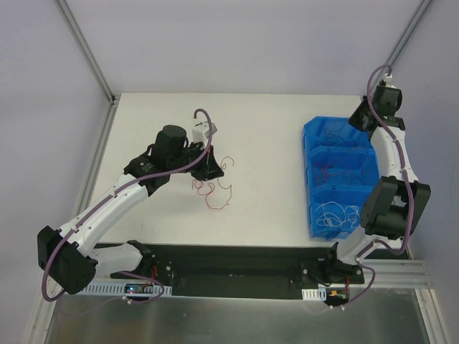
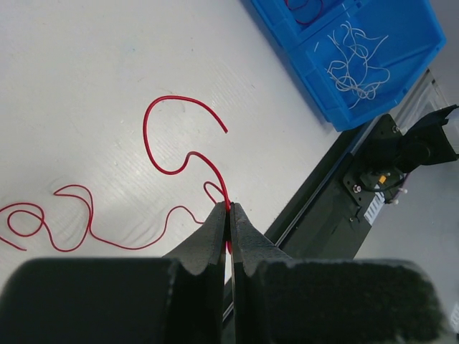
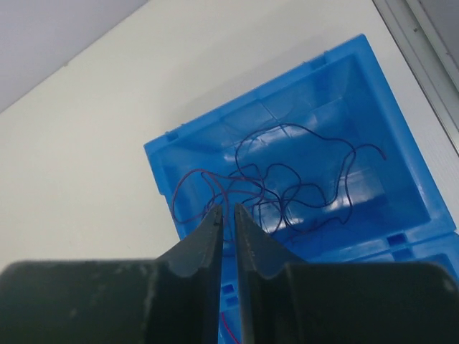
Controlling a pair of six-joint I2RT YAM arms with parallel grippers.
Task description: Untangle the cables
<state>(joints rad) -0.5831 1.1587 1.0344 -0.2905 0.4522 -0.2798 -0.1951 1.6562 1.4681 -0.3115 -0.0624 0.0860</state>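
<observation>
Thin red cables (image 1: 214, 190) lie in loose curls on the white table. My left gripper (image 1: 213, 170) is over them, shut on one red cable (image 2: 188, 155) that runs up between its tips (image 2: 230, 208); more red loops (image 2: 64, 215) trail to the left. My right gripper (image 1: 354, 123) hangs over the far compartment of the blue bin (image 1: 310, 154), jaws a narrow gap apart and empty (image 3: 226, 208). Dark purple cables (image 3: 301, 188) lie tangled in that compartment. White cables (image 1: 338, 215) sit in the near compartment and also show in the left wrist view (image 2: 355, 61).
The blue bin (image 3: 251, 107) has three compartments; the middle one holds reddish-purple wires (image 1: 333, 174). A black base rail (image 1: 237, 269) runs along the near table edge. Metal frame posts (image 1: 86, 50) stand at the table's far corners.
</observation>
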